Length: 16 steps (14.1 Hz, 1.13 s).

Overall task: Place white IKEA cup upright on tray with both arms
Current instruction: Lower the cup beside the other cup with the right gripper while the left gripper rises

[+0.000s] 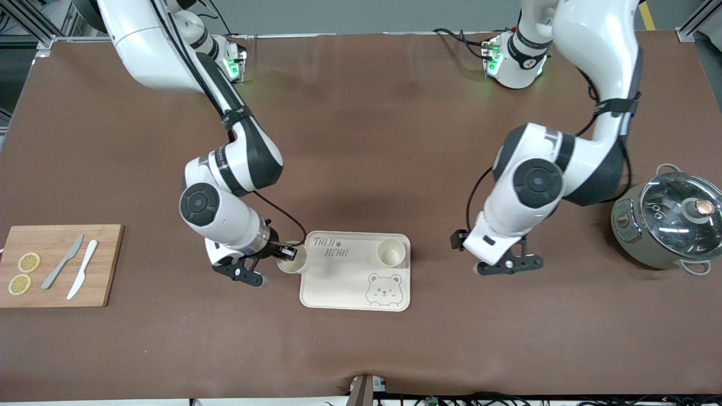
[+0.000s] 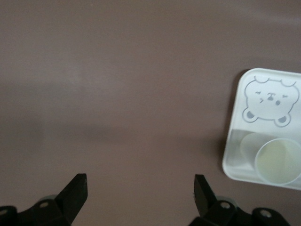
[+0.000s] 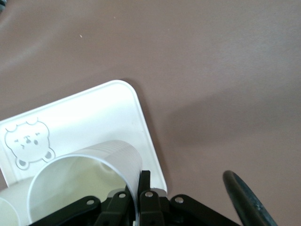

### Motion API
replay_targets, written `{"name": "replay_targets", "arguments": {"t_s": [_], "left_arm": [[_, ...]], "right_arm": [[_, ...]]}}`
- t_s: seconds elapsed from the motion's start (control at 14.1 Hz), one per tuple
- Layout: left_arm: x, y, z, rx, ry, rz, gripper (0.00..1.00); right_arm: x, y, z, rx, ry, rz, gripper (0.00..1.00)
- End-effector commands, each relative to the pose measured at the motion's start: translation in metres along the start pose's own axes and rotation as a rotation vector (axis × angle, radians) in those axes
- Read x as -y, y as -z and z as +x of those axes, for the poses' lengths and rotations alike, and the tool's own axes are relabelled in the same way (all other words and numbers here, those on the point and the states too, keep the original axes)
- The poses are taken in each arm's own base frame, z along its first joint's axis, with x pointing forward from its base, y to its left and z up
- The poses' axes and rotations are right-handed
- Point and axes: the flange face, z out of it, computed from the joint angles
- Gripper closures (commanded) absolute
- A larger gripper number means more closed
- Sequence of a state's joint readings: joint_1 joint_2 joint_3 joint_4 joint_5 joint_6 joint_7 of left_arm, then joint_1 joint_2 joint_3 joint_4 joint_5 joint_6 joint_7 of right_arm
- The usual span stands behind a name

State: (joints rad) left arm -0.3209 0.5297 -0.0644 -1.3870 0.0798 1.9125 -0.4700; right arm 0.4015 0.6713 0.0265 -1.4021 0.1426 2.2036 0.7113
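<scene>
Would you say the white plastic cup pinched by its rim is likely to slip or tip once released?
The white plastic cup looks thin-walled and light, so probably easy to knock over. Pinched only at its rim by the right tool, it may swing or slip.

The left hand (image 2: 140,195) hangs over the bare brown desk (image 2: 117,94) with fingers spread wide, and off beside it sits the bear-face tray (image 2: 240,141) carrying an upright cup (image 2: 278,162).
</scene>
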Motion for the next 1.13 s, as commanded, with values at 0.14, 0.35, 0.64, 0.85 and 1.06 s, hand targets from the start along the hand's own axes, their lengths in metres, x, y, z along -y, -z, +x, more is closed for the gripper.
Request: {"name": "replay_targets", "arguments": {"t_s": [0.14, 0.35, 0.64, 0.85, 1.06], "left_arm": [[0.075, 0.06, 0.0, 0.028, -0.076, -0.016, 0.0], [0.11, 0.094, -0.007, 0.039, -0.108, -0.029, 0.0], [0.149, 0.141, -0.027, 0.054, -0.136, -0.019, 0.0], [0.162, 0.173, -0.048, 0.03, -0.124, -0.02, 0.0], [0.178, 0.196, -0.07, 0.015, -0.102, -0.017, 0.0]], "right_arm": [[0.023, -0.022, -0.014, -0.079, -0.057, -0.009, 1.0], [0.037, -0.039, -0.028, -0.101, -0.079, 0.001, 1.0], [0.043, -0.064, -0.039, -0.127, -0.1, -0.014, 1.0], [0.045, -0.081, -0.045, -0.132, -0.102, -0.007, 1.0], [0.048, -0.103, -0.055, -0.13, -0.113, -0.01, 1.0]]}}
